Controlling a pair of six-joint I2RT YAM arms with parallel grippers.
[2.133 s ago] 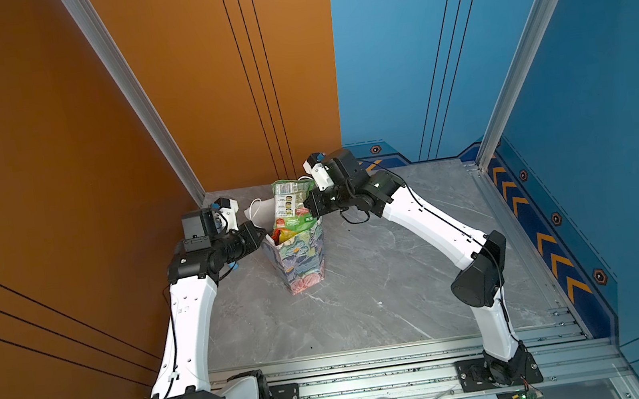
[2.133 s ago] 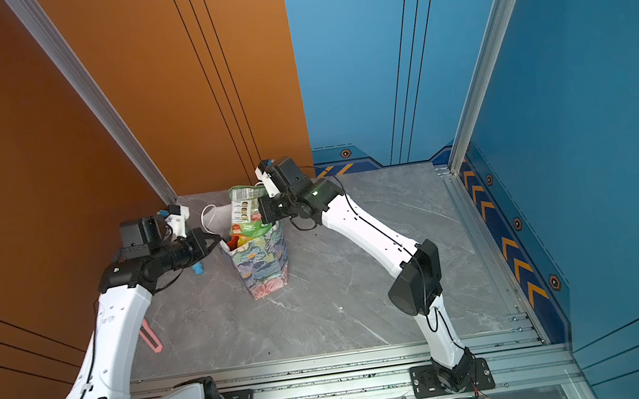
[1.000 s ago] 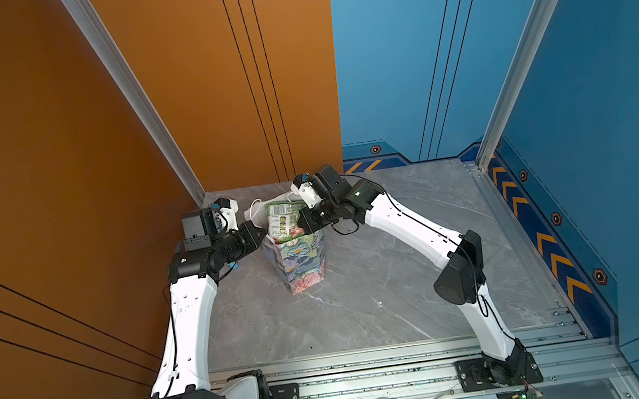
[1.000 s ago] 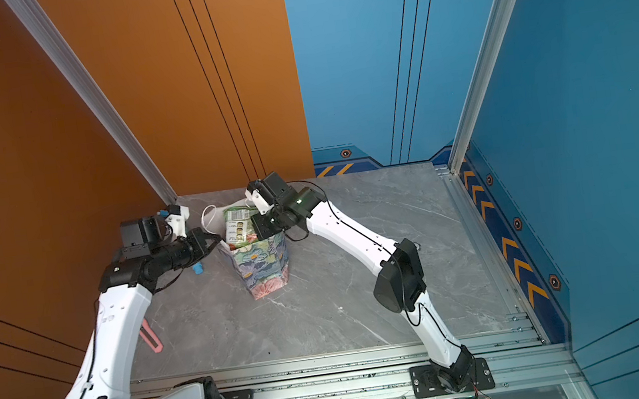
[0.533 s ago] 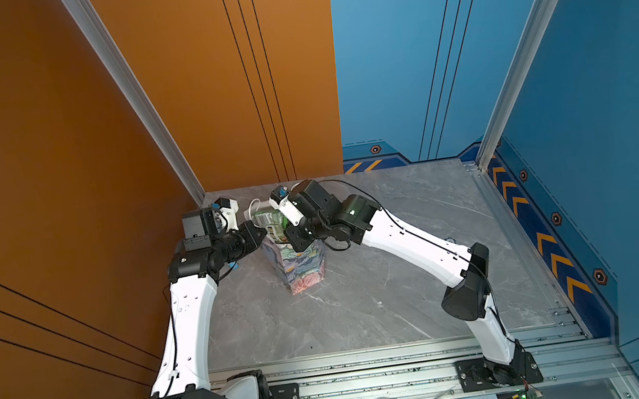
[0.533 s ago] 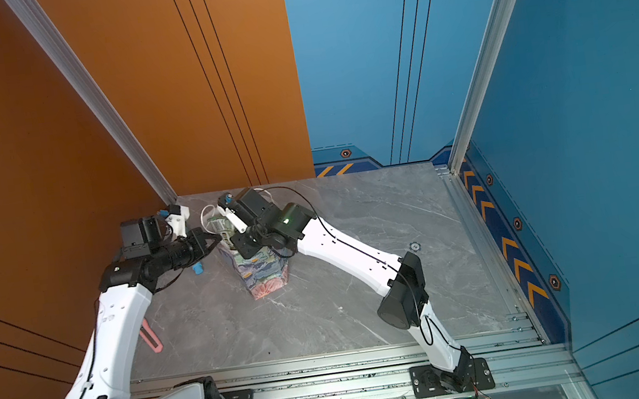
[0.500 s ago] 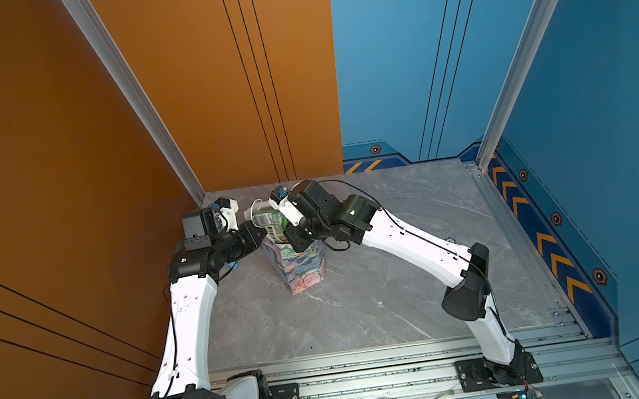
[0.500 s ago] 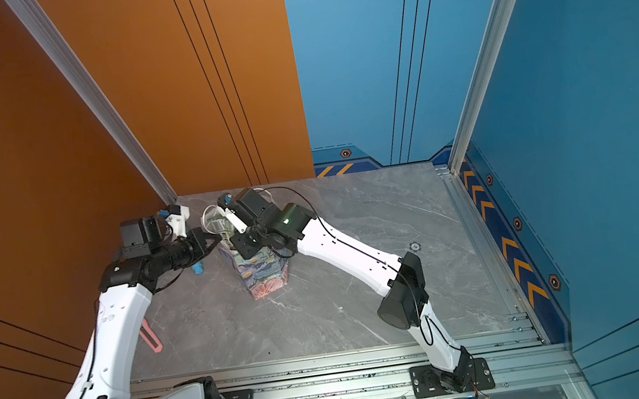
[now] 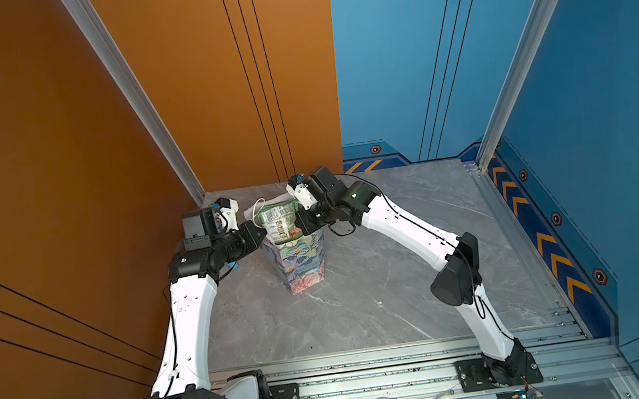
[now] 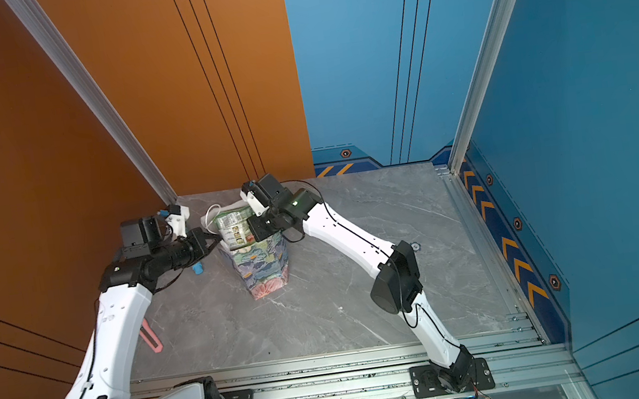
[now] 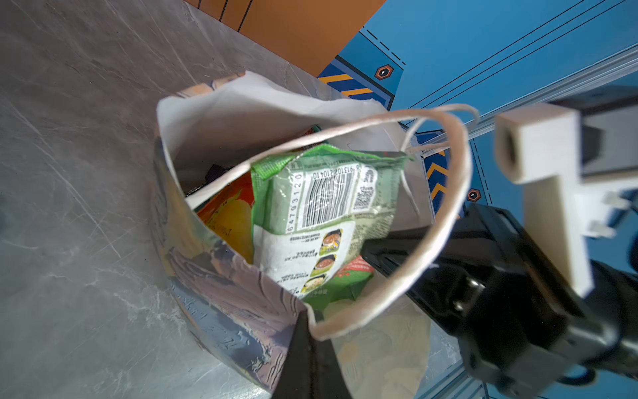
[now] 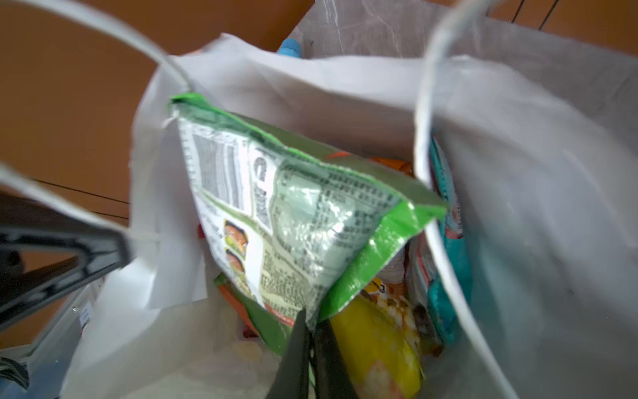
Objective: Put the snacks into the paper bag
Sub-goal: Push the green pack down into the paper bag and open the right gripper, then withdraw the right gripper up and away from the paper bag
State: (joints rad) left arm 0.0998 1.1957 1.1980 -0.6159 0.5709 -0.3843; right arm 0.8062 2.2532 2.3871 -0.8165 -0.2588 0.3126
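Holding the paper bag [image 11: 221, 293] open, the left gripper [image 11: 308, 319] stays clamped on its rim beside a cord handle [image 11: 445, 214]. The bag stands upright on the table [image 9: 364, 295], floral outside, white inside, crowded with a yellow packet [image 12: 373, 342] and a teal packet [image 12: 448, 276]. The right gripper [image 12: 309, 319] has just lowered the green packet [image 12: 276, 214] into the mouth and is still pinching its corner. The packet pokes out, so release looks due.

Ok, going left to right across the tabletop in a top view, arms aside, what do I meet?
pink strip → light-blue stick → paper bag. The green snack packet stands in the bag's mouth, so it gets no place of its own in the order.
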